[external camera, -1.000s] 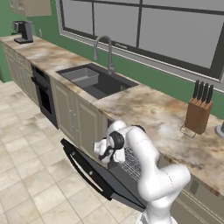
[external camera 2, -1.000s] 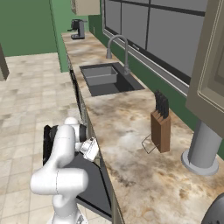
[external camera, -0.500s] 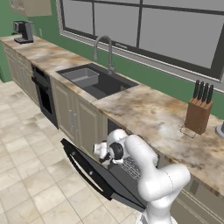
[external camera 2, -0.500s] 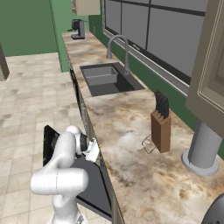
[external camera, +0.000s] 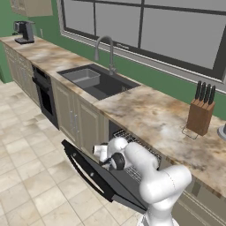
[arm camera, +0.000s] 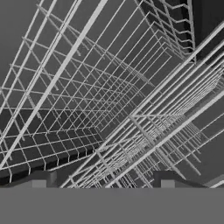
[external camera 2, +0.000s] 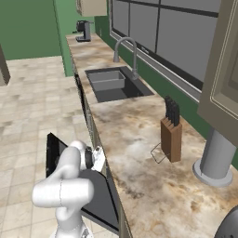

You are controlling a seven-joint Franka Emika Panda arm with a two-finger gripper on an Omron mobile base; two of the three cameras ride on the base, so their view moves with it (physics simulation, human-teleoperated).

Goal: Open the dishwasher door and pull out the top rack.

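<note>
The dishwasher door [external camera: 95, 176] hangs open, tilted down toward the floor, with its black bar handle [external camera: 84, 170] along the outer edge; it also shows as a dark panel [external camera 2: 52, 149]. Under the counter, the top rack [external camera: 133, 141] of thin silvery wire sits inside the opening. My gripper [external camera: 100, 152] hovers over the open door at the mouth of the dishwasher, also seen from the other side [external camera 2: 98, 158]. In the hand view the gripper [arm camera: 103, 181] is open, its fingertips [arm camera: 39, 180] wide apart, and the rack's wire grid [arm camera: 109, 109] lies close ahead, with nothing between the fingers.
The beige cabinet doors [external camera: 79, 121] stand left of the dishwasher, and the black oven front [external camera: 44, 95] farther left. The counter holds a sink [external camera: 95, 81] with a faucet and a knife block [external camera: 199, 115]. Tiled floor [external camera: 26, 176] lies open to the left.
My hand has shifted and turned slightly above the open door, closer to the rack. The door has stayed open.
</note>
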